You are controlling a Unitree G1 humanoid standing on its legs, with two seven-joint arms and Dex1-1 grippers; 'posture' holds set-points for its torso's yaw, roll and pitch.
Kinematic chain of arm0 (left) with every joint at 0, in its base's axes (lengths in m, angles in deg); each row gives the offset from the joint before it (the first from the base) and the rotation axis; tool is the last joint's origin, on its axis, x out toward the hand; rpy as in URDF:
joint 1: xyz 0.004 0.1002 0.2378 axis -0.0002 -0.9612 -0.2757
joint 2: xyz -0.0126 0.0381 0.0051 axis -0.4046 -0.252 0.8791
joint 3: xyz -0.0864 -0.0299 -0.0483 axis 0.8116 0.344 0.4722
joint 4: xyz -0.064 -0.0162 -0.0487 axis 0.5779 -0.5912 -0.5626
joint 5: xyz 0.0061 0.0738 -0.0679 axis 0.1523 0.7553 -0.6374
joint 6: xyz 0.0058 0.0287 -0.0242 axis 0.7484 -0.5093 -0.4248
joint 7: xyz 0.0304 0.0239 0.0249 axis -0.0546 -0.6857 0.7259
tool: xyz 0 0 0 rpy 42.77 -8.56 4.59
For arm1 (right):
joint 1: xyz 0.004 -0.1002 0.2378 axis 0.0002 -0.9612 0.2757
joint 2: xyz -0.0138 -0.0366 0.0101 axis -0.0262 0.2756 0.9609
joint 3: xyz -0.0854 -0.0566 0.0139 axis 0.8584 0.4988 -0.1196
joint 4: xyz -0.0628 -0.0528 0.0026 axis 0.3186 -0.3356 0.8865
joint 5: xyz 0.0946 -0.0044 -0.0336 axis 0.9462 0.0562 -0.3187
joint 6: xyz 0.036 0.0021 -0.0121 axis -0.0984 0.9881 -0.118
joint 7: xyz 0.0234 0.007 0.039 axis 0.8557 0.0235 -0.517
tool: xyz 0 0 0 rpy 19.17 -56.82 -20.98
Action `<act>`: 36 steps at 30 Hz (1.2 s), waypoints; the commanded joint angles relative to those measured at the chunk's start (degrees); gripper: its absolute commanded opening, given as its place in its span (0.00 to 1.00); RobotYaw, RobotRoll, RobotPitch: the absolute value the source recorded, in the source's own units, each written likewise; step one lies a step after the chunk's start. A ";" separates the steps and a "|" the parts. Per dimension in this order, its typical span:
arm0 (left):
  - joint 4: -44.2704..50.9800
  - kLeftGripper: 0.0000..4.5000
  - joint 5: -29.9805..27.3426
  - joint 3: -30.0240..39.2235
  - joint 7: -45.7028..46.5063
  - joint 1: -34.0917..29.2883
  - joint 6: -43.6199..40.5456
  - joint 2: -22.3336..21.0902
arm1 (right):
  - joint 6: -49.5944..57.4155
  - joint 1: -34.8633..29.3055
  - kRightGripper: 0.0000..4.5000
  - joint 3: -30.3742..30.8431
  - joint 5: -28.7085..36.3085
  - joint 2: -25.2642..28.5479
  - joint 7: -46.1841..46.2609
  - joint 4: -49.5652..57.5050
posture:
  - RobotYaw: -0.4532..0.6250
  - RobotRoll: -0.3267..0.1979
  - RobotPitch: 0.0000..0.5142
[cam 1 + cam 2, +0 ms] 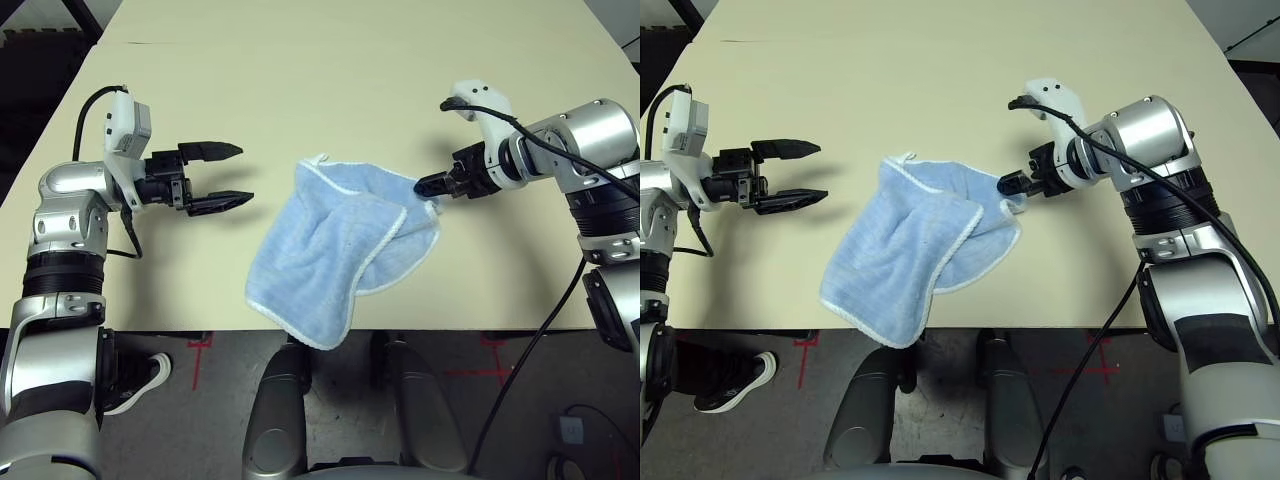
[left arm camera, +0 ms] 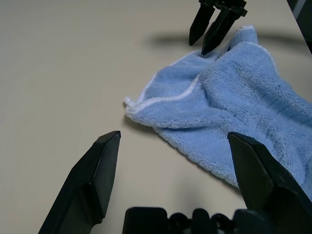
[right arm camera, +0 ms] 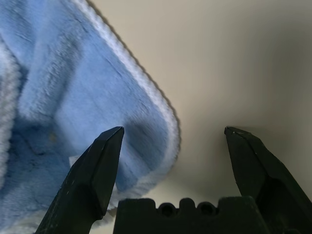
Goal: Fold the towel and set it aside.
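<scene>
So the towel (image 1: 340, 245) is lying loosely doubled over at the counter's (image 1: 300, 80) near edge, one corner drooping off. Right gripper (image 1: 428, 186) is at its right corner with fingers spread, nothing held. Left gripper (image 1: 228, 177) hangs released beside it. Fold looks sloppy, so I'd guess the next move is to regrab a corner and square it.

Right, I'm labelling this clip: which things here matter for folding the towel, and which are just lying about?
For the job:
towel
left gripper
right gripper
table, as work surface

Just lying about:
person's shoe under the table
red floor marks
</scene>
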 commanded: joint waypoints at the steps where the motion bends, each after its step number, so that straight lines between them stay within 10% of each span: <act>1: 1.14 0.99 -0.42 0.14 0.00 -1.13 -0.41 0.27 | 1.44 -1.24 1.00 -0.31 0.69 0.39 1.94 1.93 | 0.35 0.62 0.65; 17: 3.44 0.99 -0.87 0.23 0.08 -2.08 -2.04 -0.49 | -0.33 -3.94 1.00 2.26 1.24 -1.00 4.98 4.46 | 0.38 0.62 0.64; 29: 4.37 1.00 -0.77 -0.16 0.21 -2.02 -2.99 -0.51 | -1.41 -2.99 0.04 4.41 2.12 0.58 2.88 3.76 | 0.38 0.62 0.64; 36: 4.11 1.00 -0.55 -0.35 0.01 -1.72 -3.01 -0.50 | -5.39 -1.78 0.01 5.23 0.97 1.03 1.98 2.05 | 0.37 0.62 0.64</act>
